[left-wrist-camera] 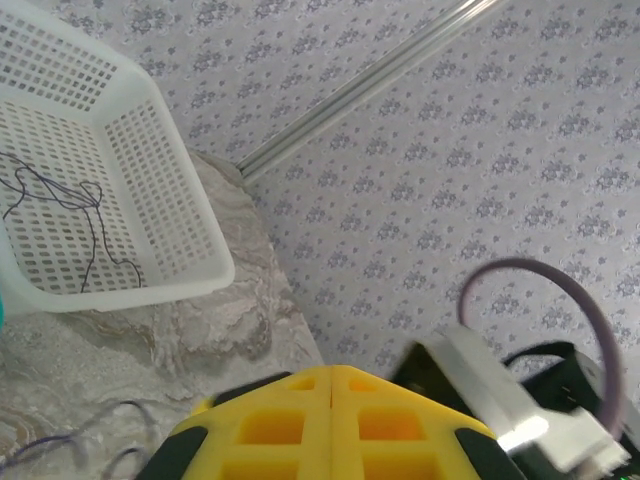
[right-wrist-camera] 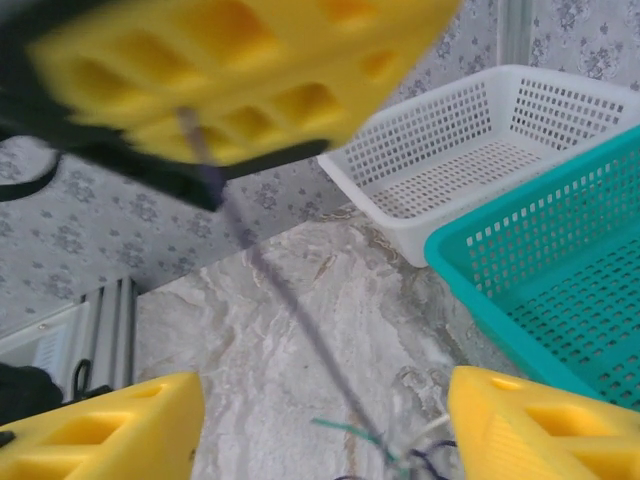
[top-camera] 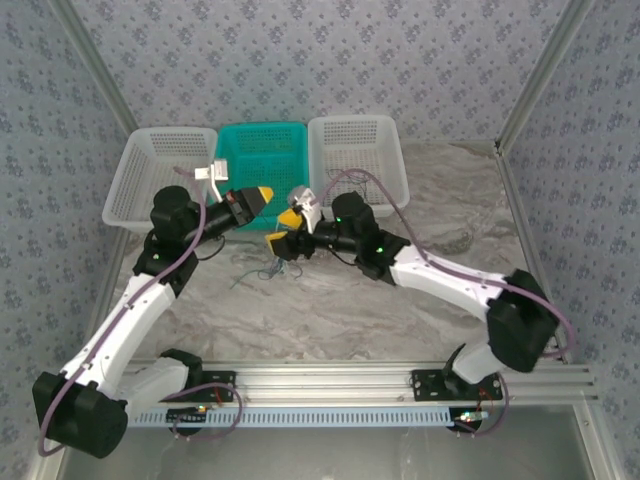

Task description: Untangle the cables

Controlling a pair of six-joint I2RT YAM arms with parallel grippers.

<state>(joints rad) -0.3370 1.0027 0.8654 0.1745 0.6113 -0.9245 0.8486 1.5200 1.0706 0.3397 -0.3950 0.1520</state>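
My left gripper (top-camera: pixel 262 197) hangs shut above the table in front of the teal basket. In the right wrist view a dark purple cable (right-wrist-camera: pixel 290 300) runs taut from the left gripper (right-wrist-camera: pixel 240 70) down to a small tangle (right-wrist-camera: pixel 420 462), where a green cable (right-wrist-camera: pixel 350 432) and a pale one join it. From above, the tangle (top-camera: pixel 270 268) lies on the marble table. My right gripper (top-camera: pixel 281 230) hovers well above the tangle, open (right-wrist-camera: pixel 320 425), its fingers either side of the taut cable without touching it. Another dark cable (left-wrist-camera: pixel 70 200) lies inside the right white basket.
Three baskets stand in a row at the back: a white one (top-camera: pixel 130 190), a teal one (top-camera: pixel 262 135) and a white one (top-camera: pixel 385 150). Patterned walls and metal rails enclose the table (top-camera: pixel 400 320). The two grippers are very close together.
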